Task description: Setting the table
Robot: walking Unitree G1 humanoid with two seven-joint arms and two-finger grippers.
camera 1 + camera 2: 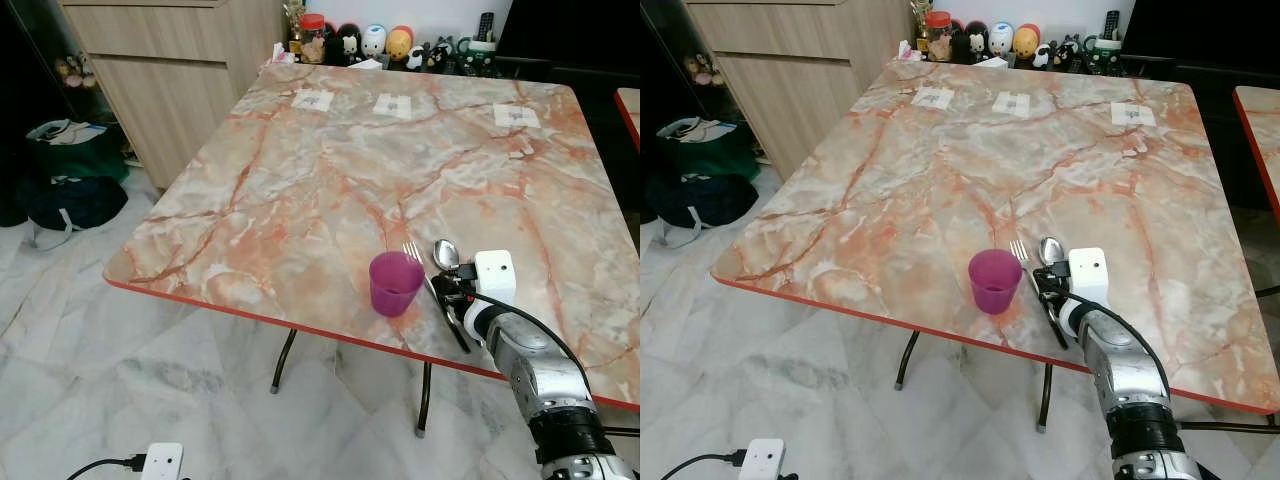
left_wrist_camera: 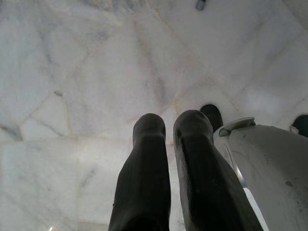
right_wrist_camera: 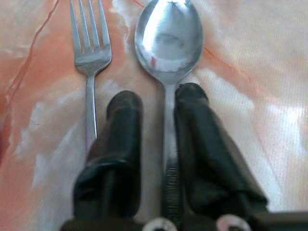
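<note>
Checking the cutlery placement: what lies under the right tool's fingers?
The spoon lies on the marble table, its handle running between the right tool's fingers. The fork lies beside it. The fork's handle passes beneath one of the fingers.

A translucent purple cup (image 1: 396,283) stands upright near the surface's (image 1: 300,190) front edge. Just beside it a silver fork (image 3: 90,53) and spoon (image 3: 168,41) lie flat, side by side, heads pointing away from the edge.
</note>
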